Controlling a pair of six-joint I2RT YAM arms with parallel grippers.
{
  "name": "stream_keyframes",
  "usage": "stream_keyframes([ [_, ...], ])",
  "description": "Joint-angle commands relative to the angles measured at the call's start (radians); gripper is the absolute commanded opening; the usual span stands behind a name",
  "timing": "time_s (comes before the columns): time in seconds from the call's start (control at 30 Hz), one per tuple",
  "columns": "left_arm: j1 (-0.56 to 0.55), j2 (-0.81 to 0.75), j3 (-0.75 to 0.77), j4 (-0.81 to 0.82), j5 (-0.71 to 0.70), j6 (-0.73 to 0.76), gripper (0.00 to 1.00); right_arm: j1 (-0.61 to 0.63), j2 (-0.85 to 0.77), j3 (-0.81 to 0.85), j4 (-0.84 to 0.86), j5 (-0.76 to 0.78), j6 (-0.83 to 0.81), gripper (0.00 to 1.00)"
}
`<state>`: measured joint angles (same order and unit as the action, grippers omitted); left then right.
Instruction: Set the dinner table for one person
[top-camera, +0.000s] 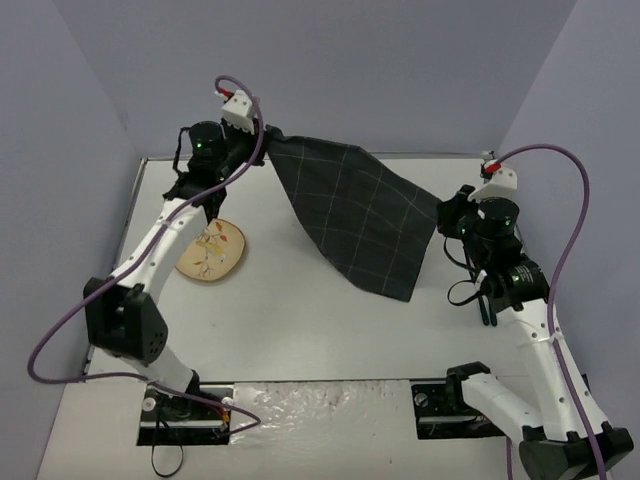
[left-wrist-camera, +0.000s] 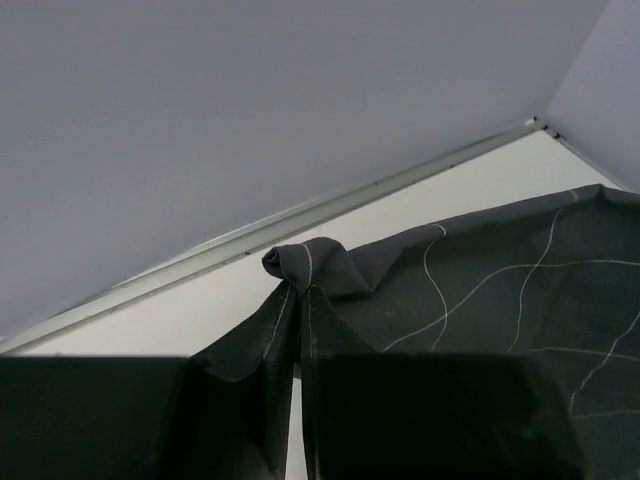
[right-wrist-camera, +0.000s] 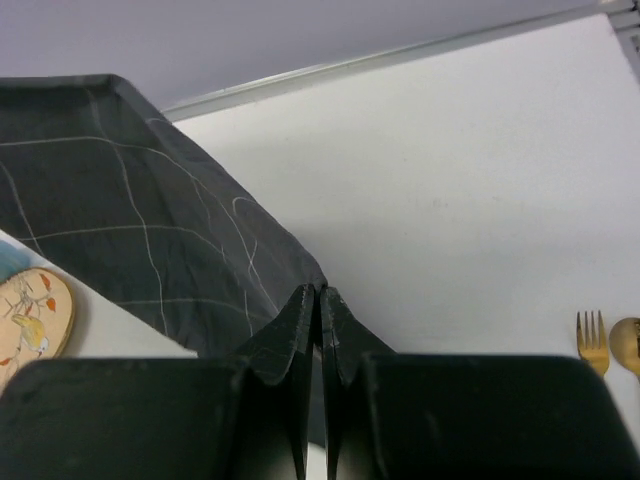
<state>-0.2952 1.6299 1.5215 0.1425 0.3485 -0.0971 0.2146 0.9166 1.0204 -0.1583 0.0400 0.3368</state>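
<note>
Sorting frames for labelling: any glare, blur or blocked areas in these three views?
Top external: even light, sharp, glare on the shiny strip along the near edge. Left wrist: the left gripper fills the bottom as dark featureless blocks; the checked cloth is sharp. Right wrist: same for the right gripper; a fork shows at the edge.

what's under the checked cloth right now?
The cloth hangs pinched by left gripper and right gripper over the dinner table. Only bare tabletop shows around its edges; the patch it covers is hidden. The plate sits beside it, not under.
</note>
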Motion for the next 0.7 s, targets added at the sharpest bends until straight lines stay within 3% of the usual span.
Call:
stream_keyframes([
  [0.0,0.004,-0.253,-0.113,0.098,-0.161,-0.008,0.0,-0.004,-0.102,0.06,-0.022,0.036,-0.04,0.0],
  [0.2,0.0,-0.506,-0.203,0.034,-0.233,0.015,0.0,-0.003,-0.214,0.073,-0.023,-0.081,-0.061,0.0],
  [0.37,-0.001,-0.589,-0.167,-0.099,-0.264,0.03,0.0,-0.003,-0.27,0.123,-0.042,-0.161,-0.045,0.0],
  [0.5,-0.001,-0.559,-0.122,-0.141,-0.254,0.038,0.0,-0.003,-0.265,0.135,-0.046,-0.23,-0.012,0.0],
  [0.67,-0.001,-0.379,-0.079,-0.138,-0.232,0.042,0.0,-0.003,-0.198,0.081,-0.049,-0.181,0.096,0.0],
])
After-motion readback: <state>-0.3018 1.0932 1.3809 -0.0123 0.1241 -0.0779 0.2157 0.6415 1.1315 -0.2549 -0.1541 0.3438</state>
